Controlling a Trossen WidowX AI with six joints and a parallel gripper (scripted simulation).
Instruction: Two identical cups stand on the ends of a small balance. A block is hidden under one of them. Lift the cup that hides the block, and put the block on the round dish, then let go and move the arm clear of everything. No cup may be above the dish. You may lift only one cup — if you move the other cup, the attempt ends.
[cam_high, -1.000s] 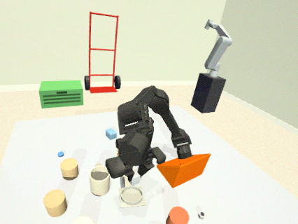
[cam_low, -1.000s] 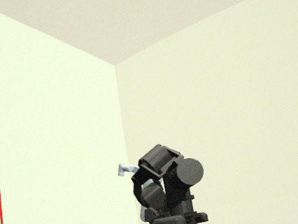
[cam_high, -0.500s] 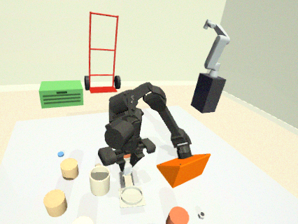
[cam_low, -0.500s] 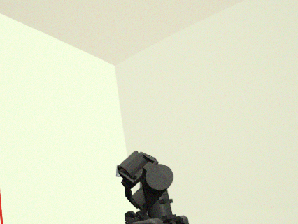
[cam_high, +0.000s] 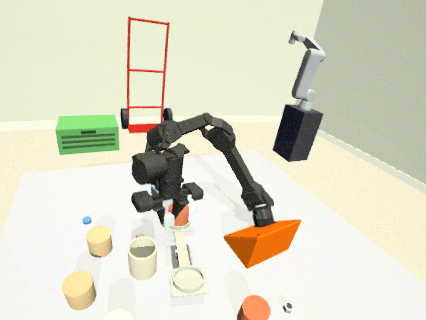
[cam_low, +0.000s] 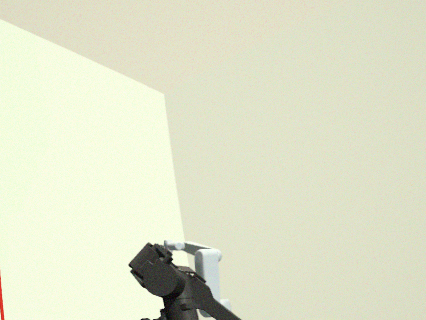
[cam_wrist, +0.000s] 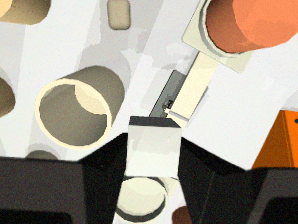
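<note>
Gripper (cam_wrist: 152, 155) clamped on pale block (cam_wrist: 152, 150), low centre of the wrist view, held off the table. Block looks near-cubic, no clear long axis; faces square to the fingers. Balance beam (cam_wrist: 192, 87) runs from centre to upper right, toward the orange cup (cam_wrist: 247, 22) on its end pad. Open cream cup (cam_wrist: 75, 112) at left, mouth toward the camera.

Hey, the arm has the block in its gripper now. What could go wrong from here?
The gripper, shut on the pale block, hangs right beside the orange cup standing on the balance. A nudge to that cup or the beam could end the attempt. Round look-alikes such as the open cream cylinder sit close, so the block might be dropped into the wrong one.
</note>
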